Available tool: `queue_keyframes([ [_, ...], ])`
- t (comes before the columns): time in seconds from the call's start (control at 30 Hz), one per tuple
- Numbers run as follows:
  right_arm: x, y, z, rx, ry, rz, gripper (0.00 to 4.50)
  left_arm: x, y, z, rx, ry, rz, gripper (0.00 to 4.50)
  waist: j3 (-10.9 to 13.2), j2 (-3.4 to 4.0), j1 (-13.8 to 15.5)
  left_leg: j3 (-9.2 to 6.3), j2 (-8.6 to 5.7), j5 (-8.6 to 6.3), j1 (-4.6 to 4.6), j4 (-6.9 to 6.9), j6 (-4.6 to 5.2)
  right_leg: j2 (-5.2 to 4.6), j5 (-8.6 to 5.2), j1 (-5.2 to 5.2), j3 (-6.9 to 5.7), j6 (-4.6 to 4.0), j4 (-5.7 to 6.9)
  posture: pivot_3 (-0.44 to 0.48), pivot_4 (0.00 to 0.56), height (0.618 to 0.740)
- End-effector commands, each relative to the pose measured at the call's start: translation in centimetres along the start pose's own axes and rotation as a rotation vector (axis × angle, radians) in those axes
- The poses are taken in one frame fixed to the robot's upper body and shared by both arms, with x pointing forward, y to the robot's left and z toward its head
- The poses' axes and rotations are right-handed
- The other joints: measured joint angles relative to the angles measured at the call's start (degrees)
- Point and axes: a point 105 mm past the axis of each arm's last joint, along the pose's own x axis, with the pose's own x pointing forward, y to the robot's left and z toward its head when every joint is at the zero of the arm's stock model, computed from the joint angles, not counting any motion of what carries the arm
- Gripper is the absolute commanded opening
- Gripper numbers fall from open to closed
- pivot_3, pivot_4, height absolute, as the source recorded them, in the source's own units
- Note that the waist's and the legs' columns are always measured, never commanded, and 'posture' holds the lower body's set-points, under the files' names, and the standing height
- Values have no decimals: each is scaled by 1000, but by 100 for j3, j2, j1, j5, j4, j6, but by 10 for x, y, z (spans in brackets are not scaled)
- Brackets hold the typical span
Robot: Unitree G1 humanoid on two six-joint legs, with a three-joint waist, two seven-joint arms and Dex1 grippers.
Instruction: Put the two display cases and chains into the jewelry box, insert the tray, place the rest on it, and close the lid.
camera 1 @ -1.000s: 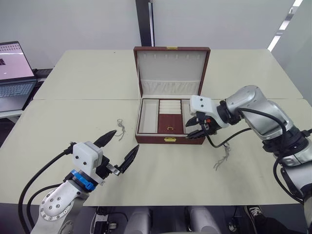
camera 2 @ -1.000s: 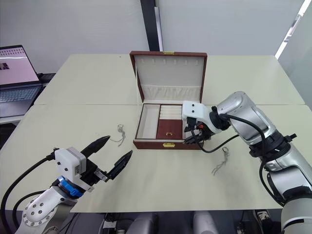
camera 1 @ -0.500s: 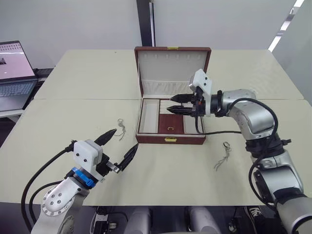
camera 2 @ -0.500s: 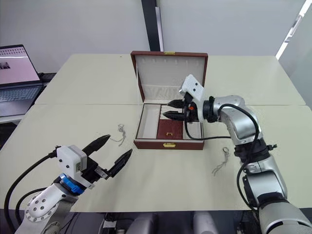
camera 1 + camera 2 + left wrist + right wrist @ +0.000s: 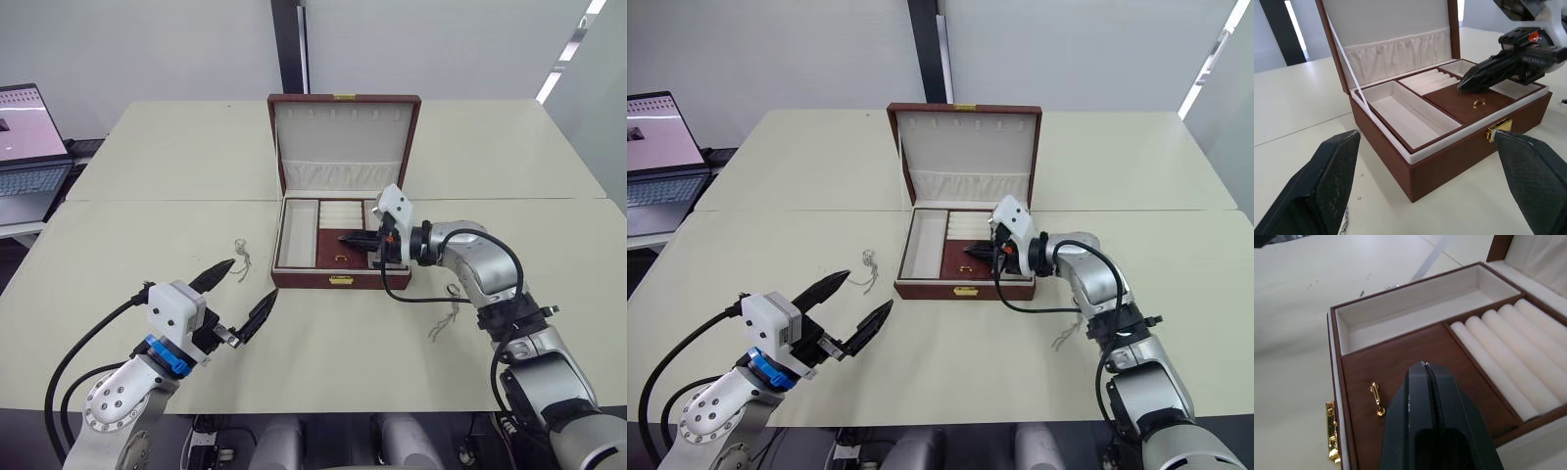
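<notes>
The reddish-brown wooden jewelry box (image 5: 341, 250) stands open mid-surface, its cream-lined tray (image 5: 1436, 104) seated inside; the right gripper (image 5: 1423, 366), tapered black fingers pressed together, hovers over the tray's brown centre panel; left gripper (image 5: 241, 286) fingers spread apart; thin silvery chains (image 5: 242, 260) lie either side.

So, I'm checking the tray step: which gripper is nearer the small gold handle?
Right. The right gripper, shut, hovers just over the tray's brown panel beside the gold handle; the left gripper, open, hangs over the table before the jewelry box.
</notes>
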Motion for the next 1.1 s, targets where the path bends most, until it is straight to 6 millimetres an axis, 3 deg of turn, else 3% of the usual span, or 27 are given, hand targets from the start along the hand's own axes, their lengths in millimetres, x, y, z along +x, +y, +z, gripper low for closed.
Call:
queue_keyframes([
  [0.03,2,2,-8,-28,26,14,17,-1,2,5,23,-25,5,4500,-1,0,0,-1,0,0,2,1,0,0,0,3,-1,0,0,0,150,740],
  [0.17,3,1,-10,-23,17,17,17,-2,3,4,26,-23,3,4500,-4,-1,-1,0,0,0,9,2,0,0,0,9,-1,0,1,0,150,740],
  [0.3,-5,6,27,-2,-168,62,17,-2,2,2,28,-17,-17,4500,-4,-1,-3,-1,1,0,8,10,0,2,4,10,-1,-3,2,0,150,740],
  [0.4,-19,6,43,-23,-239,67,17,3,5,5,28,-21,-24,4500,-3,0,1,-3,1,0,5,11,1,2,5,9,-1,-3,2,0,150,740],
  [0.5,-35,0,46,-52,-256,32,560,6,12,6,28,-10,-33,4500,-3,-1,28,-13,-1,0,-4,21,1,2,5,9,-12,-2,2,0,150,740],
  [0.6,-70,-28,31,-86,-225,-150,1348,7,34,3,33,45,-41,4500,-3,-1,33,-14,-4,-1,-4,31,2,2,6,15,-12,0,2,0,150,740],
  [0.7,-103,-41,13,-52,-194,-243,2123,4,55,-2,49,91,-25,4500,-3,-1,25,-11,-5,-2,-6,34,3,2,7,14,-10,1,2,0,150,740],
  [0.77,-119,-46,4,-33,-173,-284,2658,2,66,-3,60,107,-6,4500,-3,-1,14,-8,-5,-2,-6,34,3,2,7,13,-7,1,1,0,150,740],
  [0.97,-181,-44,-35,53,-74,-427,4486,-21,128,2,87,151,177,4500,-3,0,-19,-4,1,-2,-5,34,4,6,7,11,-3,1,5,0,150,740],
  [1.1,-210,-36,-52,98,-46,-494,4486,-44,148,-1,71,206,228,4500,-3,0,-27,0,0,-3,-5,35,5,5,7,11,1,1,4,0,150,740],
])
